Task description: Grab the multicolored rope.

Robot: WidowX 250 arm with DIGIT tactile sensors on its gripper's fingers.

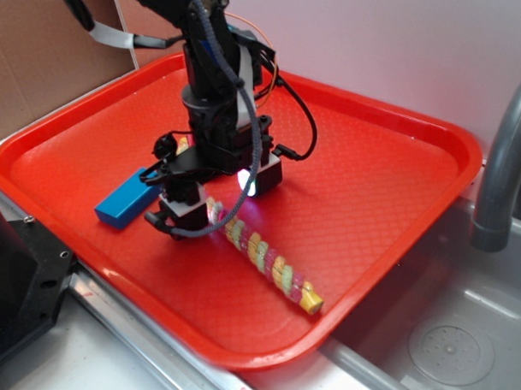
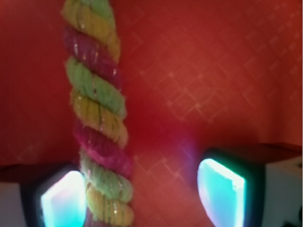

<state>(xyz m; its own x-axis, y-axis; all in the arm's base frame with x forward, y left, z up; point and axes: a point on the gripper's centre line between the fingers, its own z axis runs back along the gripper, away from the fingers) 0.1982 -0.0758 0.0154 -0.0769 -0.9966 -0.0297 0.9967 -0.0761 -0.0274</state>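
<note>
The metal worktop (image 1: 109, 361) carries a large red plastic tray (image 1: 389, 191) with a raised rim and a fine diamond texture; a sink basin with a round drain (image 1: 450, 349) lies to one side, and a grey faucet (image 1: 506, 152) curves up beside the tray's far corner. Brown cardboard (image 1: 43, 59) stands behind the tray on the other side.

My arm (image 1: 209, 73) reaches down into the tray from above, black, with cables looping around it. My tool (image 1: 222, 198) sits low over the tray floor, with its fingers spread apart and nothing clamped between them.

The multicolored rope (image 1: 267, 259) lies flat on the tray floor, a thick twist of pastel yellow, green and pink strands. One end runs under my tool; the other, a yellow tip, points toward the tray's near rim by the sink. In the wrist view the rope (image 2: 97, 118) runs up the frame, lying against the inner side of one glowing finger (image 2: 61, 201), while the other finger (image 2: 220, 194) stands well apart from it across bare red tray (image 2: 213, 71).

A small blue rectangular block (image 1: 127, 203) lies on the tray just beside my tool, on the side away from the sink, apart from the rope.
</note>
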